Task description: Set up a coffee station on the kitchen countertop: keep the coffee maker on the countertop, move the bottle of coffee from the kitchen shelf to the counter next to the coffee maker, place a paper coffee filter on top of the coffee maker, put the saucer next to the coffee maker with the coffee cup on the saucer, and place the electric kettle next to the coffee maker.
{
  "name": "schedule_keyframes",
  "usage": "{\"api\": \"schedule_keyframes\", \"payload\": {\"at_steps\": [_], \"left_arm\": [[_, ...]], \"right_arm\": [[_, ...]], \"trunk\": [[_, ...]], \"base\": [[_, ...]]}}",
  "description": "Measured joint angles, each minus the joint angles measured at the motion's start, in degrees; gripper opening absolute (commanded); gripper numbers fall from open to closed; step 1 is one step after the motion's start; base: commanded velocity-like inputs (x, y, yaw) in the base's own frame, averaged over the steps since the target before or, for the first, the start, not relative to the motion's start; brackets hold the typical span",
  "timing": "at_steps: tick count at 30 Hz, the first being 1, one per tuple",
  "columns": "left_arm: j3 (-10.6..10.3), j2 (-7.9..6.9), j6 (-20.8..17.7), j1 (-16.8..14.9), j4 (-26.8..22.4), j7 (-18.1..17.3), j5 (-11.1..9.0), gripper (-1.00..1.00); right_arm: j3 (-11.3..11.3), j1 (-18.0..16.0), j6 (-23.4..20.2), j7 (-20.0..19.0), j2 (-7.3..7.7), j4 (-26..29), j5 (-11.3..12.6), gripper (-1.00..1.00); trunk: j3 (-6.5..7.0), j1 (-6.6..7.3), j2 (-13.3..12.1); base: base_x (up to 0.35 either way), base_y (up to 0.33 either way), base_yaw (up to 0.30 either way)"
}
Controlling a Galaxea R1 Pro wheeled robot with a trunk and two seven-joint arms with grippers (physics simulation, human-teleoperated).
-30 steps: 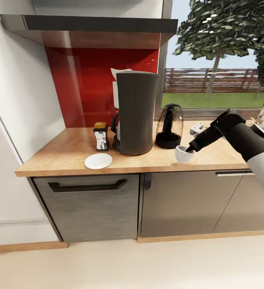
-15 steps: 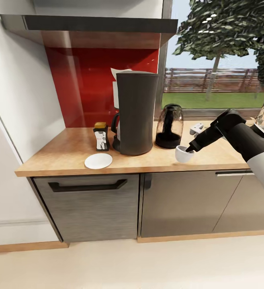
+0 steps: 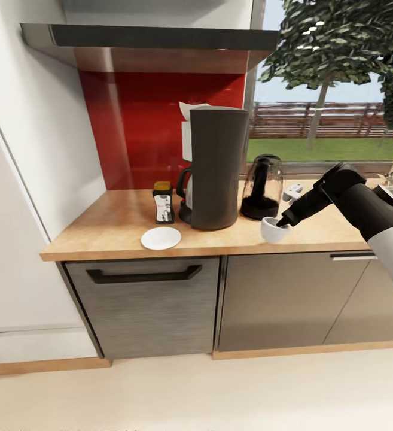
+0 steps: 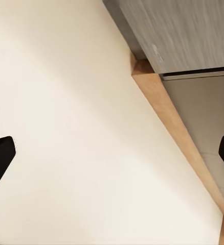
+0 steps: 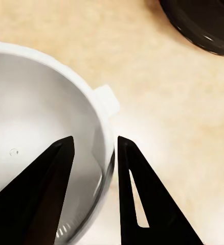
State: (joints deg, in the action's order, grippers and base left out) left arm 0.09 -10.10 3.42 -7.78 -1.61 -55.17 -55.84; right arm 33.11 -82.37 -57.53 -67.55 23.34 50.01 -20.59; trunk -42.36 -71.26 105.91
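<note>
Currently the right end effector (image 3: pixel 282 223) pinches the cup (image 3: pixel 273 230) by its rim, one finger inside, one outside, over the table (image 3: pixel 118 230) front. Saucer (image 3: pixel 161 238) lies apart, before the coffee maker (image 3: pixel 217 167). Bottle (image 3: pixel 163 203) and kettle (image 3: pixel 262 187) flank it. Left end effector (image 4: pixel 112 158) hangs wide over the floor (image 4: pixel 76 127).

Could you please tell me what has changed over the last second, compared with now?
The whole robot moved left, so the scene slid right in view. The right pincer stays shut on the coffee cup by the electric kettle; the saucer, bottle of coffee and coffee maker have not moved.
</note>
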Motion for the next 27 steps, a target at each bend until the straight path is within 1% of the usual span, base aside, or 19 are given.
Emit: {"api": "schedule_keyframes", "payload": {"at_steps": [10, 14, 21, 23, 27], "left_arm": [[0.0, -0.02, 0.0, 0.0, 0.0, 0.0, 0.0, 1.00], [0.0, -0.07, 0.0, 0.0, 0.0, 0.0, 0.0, 1.00], [0.0, -0.09, 0.0, 0.0, 0.0, 0.0, 0.0, 1.00], [0.0, -0.09, 0.0, 0.0, 0.1, 0.0, 0.0, 1.00], [0.0, -0.12, 0.0, 0.0, 0.1, 0.0, 0.0, 1.00]], "right_arm": [[0.0, 0.0, 0.0, 0.0, 0.00, 0.0, 0.0, -1.00], [0.0, 0.0, 0.0, 0.0, 0.01, 0.0, 0.0, -1.00], [0.0, 0.0, 0.0, 0.0, 0.01, 0.0, 0.0, -1.00], [0.0, 0.0, 0.0, 0.0, 0.01, 0.0, 0.0, -1.00], [0.0, 0.0, 0.0, 0.0, -0.01, 0.0, 0.1, -1.00]], "trunk": [[0.00, 0.00, 0.0], [0.00, 0.00, 0.0], [0.00, 0.00, 0.0], [0.00, 0.00, 0.0], [0.04, 0.00, 0.0]], "base": [[-0.006, 0.040, -0.108], [-0.001, 0.199, -0.044], [0.000, 0.281, -0.020], [0.000, 0.183, -0.136], [0.000, 0.026, -0.251]]}}
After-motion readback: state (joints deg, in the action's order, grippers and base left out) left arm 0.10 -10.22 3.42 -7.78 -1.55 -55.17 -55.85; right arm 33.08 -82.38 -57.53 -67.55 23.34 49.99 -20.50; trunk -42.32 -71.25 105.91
